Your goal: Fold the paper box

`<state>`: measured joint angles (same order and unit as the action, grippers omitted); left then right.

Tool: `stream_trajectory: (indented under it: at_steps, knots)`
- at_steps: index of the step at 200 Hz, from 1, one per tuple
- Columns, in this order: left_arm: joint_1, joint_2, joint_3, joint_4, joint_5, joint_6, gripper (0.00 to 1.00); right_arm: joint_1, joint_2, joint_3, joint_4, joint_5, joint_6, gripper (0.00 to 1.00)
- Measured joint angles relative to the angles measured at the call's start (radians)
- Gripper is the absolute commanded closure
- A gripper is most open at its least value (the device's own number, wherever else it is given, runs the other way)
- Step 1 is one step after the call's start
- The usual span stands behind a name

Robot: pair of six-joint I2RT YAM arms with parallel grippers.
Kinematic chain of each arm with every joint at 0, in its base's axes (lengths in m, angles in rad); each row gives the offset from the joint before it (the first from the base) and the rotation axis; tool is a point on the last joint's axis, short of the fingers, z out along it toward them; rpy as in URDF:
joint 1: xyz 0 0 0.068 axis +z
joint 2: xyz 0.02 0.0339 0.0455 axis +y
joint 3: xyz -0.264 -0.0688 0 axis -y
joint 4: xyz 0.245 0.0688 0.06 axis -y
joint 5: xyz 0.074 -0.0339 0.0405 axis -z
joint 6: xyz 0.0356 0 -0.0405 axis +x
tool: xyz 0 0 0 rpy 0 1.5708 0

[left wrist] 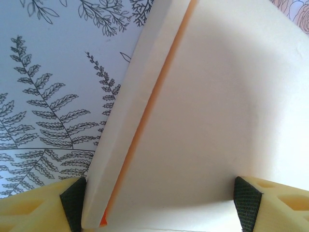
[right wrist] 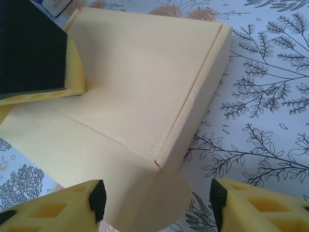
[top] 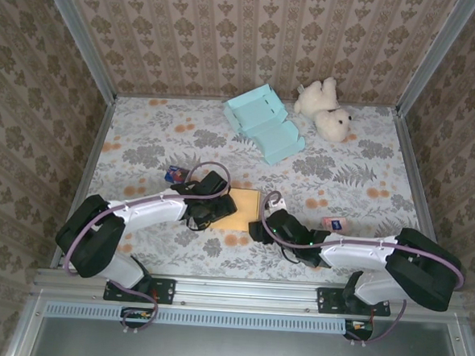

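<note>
**Both grippers spread at the half-folded yellow box**

Left gripper (top: 209, 208) is released, jaws wide with nothing pinched. In its wrist view the yellow box (left wrist: 217, 121) lies straight ahead of the fingertips. The flat panel spans the gap between both pads (left wrist: 72, 200). A raised side wall (left wrist: 125, 135) runs forward from right beside the left-hand pad.

Right gripper (right wrist: 157, 200) is also released, jaws apart. A rounded flap (right wrist: 149, 188) of the box sits between its fingers. Bare tablecloth (right wrist: 260, 111) shows between the flap and the right-hand finger. I can't tell if the other finger touches the card. The box panel stretches ahead of this gripper, with the folded-up wall on its right. One left finger (right wrist: 34, 53) is over the panel's left edge.

From above, the box (top: 242, 204) lies between the two grippers, just past both tips. A blue box (top: 265, 125) and a teddy bear (top: 326, 109) lie well beyond both grippers, near the back wall
</note>
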<state>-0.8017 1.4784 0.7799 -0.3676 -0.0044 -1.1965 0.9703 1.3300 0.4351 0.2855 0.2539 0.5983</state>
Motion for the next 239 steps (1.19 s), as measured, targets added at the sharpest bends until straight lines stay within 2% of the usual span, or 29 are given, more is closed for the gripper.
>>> stream_trajectory:
  at_steps: [139,239]
  knots:
    - [0.0,0.014,0.0,0.032,-0.019,0.015,0.2,0.03,0.084,0.023,0.028,-0.053,0.07,0.45]
    - [0.0,0.015,0.0,0.033,-0.021,0.015,0.2,0.034,0.097,0.023,0.048,-0.072,0.086,0.55]
